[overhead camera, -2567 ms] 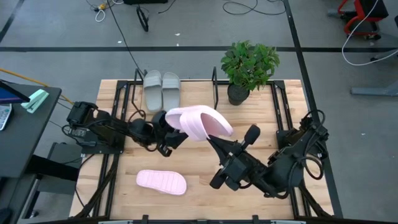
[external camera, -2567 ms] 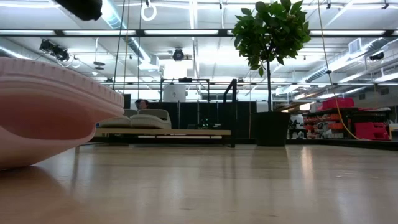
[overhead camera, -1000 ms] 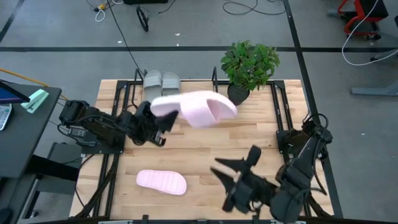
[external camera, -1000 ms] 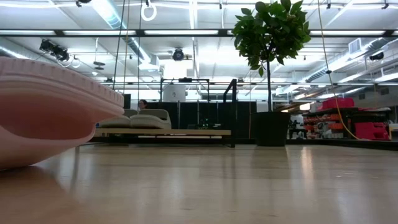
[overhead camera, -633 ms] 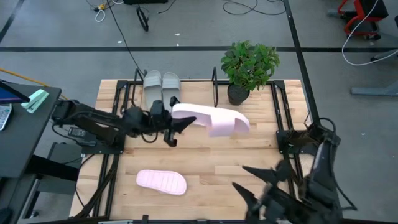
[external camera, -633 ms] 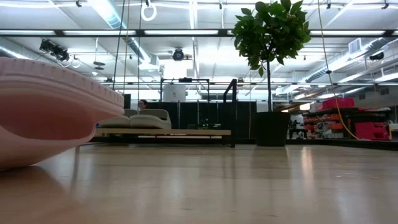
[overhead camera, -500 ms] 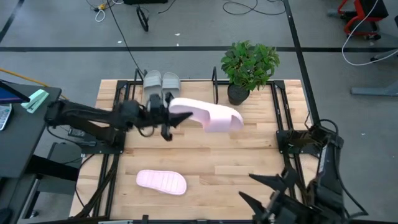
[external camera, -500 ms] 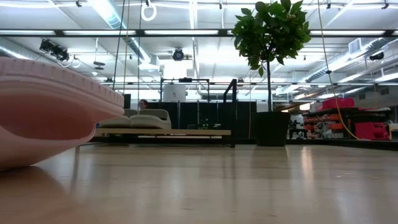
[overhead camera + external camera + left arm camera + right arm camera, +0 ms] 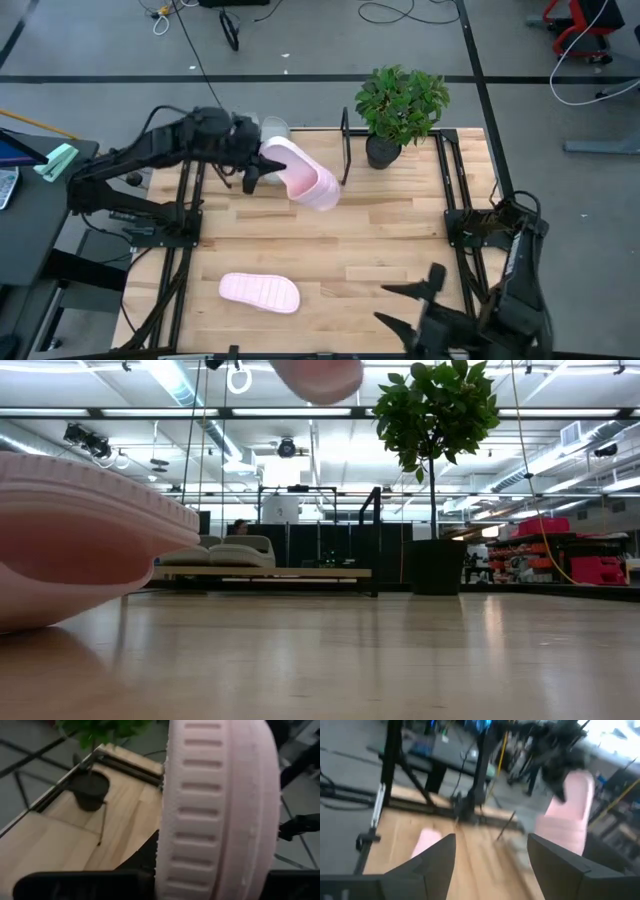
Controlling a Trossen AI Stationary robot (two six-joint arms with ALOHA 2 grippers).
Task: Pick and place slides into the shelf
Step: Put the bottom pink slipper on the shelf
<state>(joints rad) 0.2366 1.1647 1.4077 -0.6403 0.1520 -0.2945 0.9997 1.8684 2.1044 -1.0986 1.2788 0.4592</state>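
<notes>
Over the back-left part of the surface [image 9: 400, 240], the left pincer [image 9: 252, 170] is closed on a pink slide [image 9: 300, 175], holding it up in the air, tilted, w/ its ribbed sole facing the left wrist cam. It hangs just in front of the shelf [image 9: 345, 135], near the 2 grey-green slides [image 9: 270, 128], which are mostly hidden under the arm from above; low view shows both sitting side by side on the shelf board. Low view also catches the lifted pink slide's end at the top edge, well above the shelf.

2nd pink slide [image 9: 260, 292] lies sole-up on the surface, front-left, well apart from the shelf and close to the low cam.

Potted plant [image 9: 400, 110] stands at the back, just right of the shelf's upright.

Right pincer [image 9: 415, 305] sits at the front-right edge, fingers spread wide, holding nothing. Its wrist cam looks across the surface toward the other arm and both pink slides.
</notes>
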